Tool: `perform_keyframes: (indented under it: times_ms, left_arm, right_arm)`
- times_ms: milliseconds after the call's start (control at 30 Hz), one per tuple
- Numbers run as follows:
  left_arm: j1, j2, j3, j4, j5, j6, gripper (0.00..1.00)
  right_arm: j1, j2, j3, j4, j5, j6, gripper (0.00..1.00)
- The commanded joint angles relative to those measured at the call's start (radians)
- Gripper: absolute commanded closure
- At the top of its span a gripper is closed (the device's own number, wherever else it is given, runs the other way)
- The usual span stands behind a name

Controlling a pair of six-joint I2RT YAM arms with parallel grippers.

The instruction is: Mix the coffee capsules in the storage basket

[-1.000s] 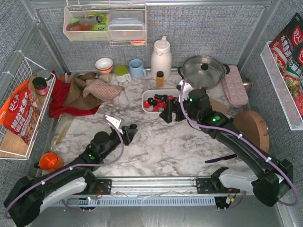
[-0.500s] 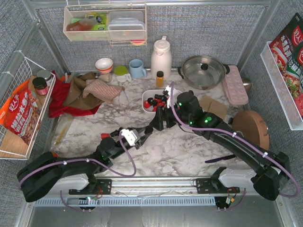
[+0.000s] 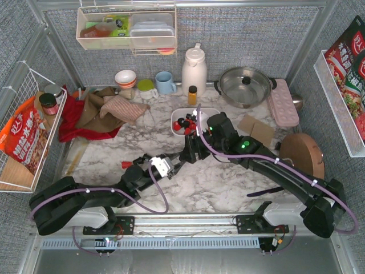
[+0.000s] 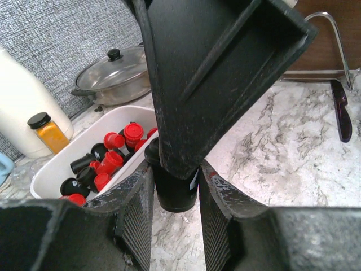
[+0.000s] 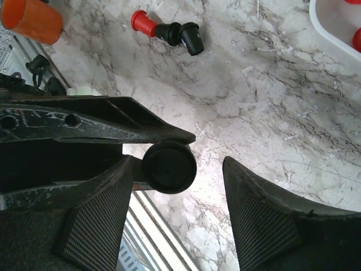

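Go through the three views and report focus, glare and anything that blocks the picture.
Top external: even light, sharp throughout, a sheen on the pot lid. Right wrist: marble table bright and crisp with a soft shadow; the right gripper shows as dark masses around the black capsule. Left wrist: one right finger blocks the middle; the storage basket behind is sharp.

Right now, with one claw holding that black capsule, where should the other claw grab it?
Probably by its round side walls, coming end-on. The black capsule, pinched in the left claw, turns its circular end toward the right claw, which straddles it with room at the sides.
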Motion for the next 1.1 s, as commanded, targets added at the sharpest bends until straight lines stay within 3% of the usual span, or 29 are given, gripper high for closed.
perform_keyframes:
  times_ms: [0,267,567,900,1067]
  left_arm:
    - [-0.009,0.011,0.014,0.054,-0.005,0.008,0.65]
    - [-0.021,0.040,0.033,0.063,-0.004,0.017,0.65]
    - [-0.023,0.054,0.032,0.075,-0.023,0.015,0.58]
    - [-0.024,0.042,0.012,0.072,-0.051,-0.001,0.34]
    - [-0.024,0.024,-0.012,0.072,-0.069,-0.023,0.08]
  right_arm:
    - [0.005,0.012,0.004,-0.015,-0.011,-0.019,0.33]
    - [0.013,0.034,0.007,-0.008,-0.022,-0.016,0.39]
    - [0.015,0.037,0.000,-0.009,-0.020,-0.006,0.64]
    - [0.014,0.020,-0.017,-0.004,0.041,0.001,0.72]
    - [0.013,0.009,-0.018,-0.008,0.090,-0.008,0.73]
